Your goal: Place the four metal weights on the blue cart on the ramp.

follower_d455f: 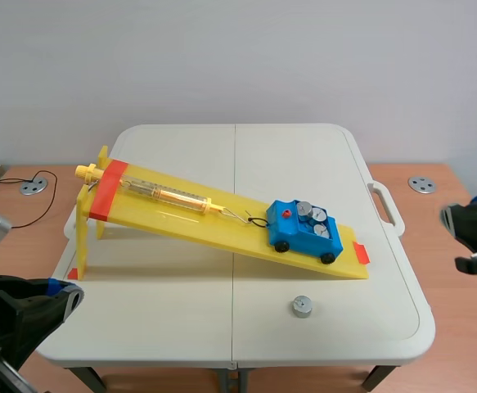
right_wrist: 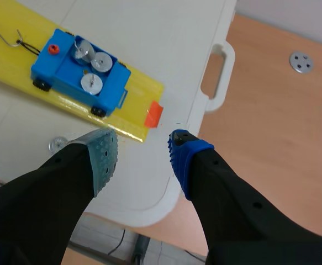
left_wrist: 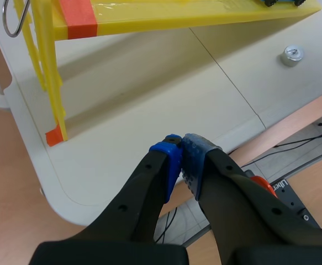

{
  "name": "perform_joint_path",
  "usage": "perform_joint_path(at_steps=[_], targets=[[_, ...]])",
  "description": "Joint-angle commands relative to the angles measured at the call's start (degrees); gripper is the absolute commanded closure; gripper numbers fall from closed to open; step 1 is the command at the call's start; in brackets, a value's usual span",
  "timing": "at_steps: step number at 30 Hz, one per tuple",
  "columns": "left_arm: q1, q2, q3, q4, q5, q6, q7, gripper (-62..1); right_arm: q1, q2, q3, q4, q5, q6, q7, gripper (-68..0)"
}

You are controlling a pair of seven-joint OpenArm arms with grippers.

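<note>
Metal weights (follower_d455f: 319, 215) lie well clear of both grippers, neither of which holds anything. Left gripper (left_wrist: 181, 150), its blue pads pressed together on nothing, hangs over the white folding table's (left_wrist: 122, 138) near left corner, short of the yellow ramp's (left_wrist: 177, 14) raised end and its support leg (left_wrist: 53, 94). Right gripper (right_wrist: 143, 150), fingers partly open, hovers above the table's right edge beside the moulded handle (right_wrist: 216, 77), with the ramp's low end just ahead. Three of the weights sit in the top of the blue cart (right_wrist: 64, 66), which rests on the ramp near its bottom. A thin wire runs from the cart toward a clear spring scale (follower_d455f: 164, 194) up the slope. The fourth weight (follower_d455f: 302, 307) stands alone on the table, in front of the ramp and near the cart.
</note>
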Motion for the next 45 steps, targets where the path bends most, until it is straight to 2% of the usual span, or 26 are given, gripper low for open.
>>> perform_joint_path(at_steps=[1, 4, 7, 14, 24, 27, 36, 45], targets=[[-1.1, 0.5, -0.9, 3.8, -2.5, -1.6, -4.9, -3.4, 0.2, 2.8, 0.9, 4.3, 3.6, 2.1, 5.0, -23.4], [-1.1, 0.5, -0.9, 3.8, -2.5, -1.6, -4.9, -3.4, -0.5, 2.8, 0.7, 4.0, 3.3, 2.1, 5.1, -23.4], [-1.1, 0.5, -0.9, 3.8, -2.5, -1.6, -4.9, -3.4, -0.1, 2.8, -0.4, 2.6, 2.8, 2.1, 7.3, -23.4], [-1.1, 0.5, -0.9, 3.8, -2.5, -1.6, -4.9, -3.4, 4.9, 2.1, -8.5, -5.5, -2.6, 2.0, 10.7, -23.4], [-1.1, 0.5, -0.9, 3.8, -2.5, -1.6, -4.9, -3.4, 14.3, -3.7, -19.1, -17.6, -11.6, 1.5, 15.3, -23.4], [-1.1, 0.5, -0.9, 3.8, -2.5, -1.6, -4.9, -3.4, 16.6, -5.2, -21.5, -20.8, -14.2, -0.1, 16.8, -23.4], [-1.1, 0.5, -0.9, 3.8, -2.5, -1.6, -4.9, -3.4, 21.7, -8.0, -26.9, -28.8, -19.5, -2.8, 20.4, -23.4], [-1.1, 0.5, -0.9, 3.8, -2.5, -1.6, -4.9, -3.4, 25.5, -9.9, -30.4, -35.1, -21.6, -4.5, 22.6, -23.3]])
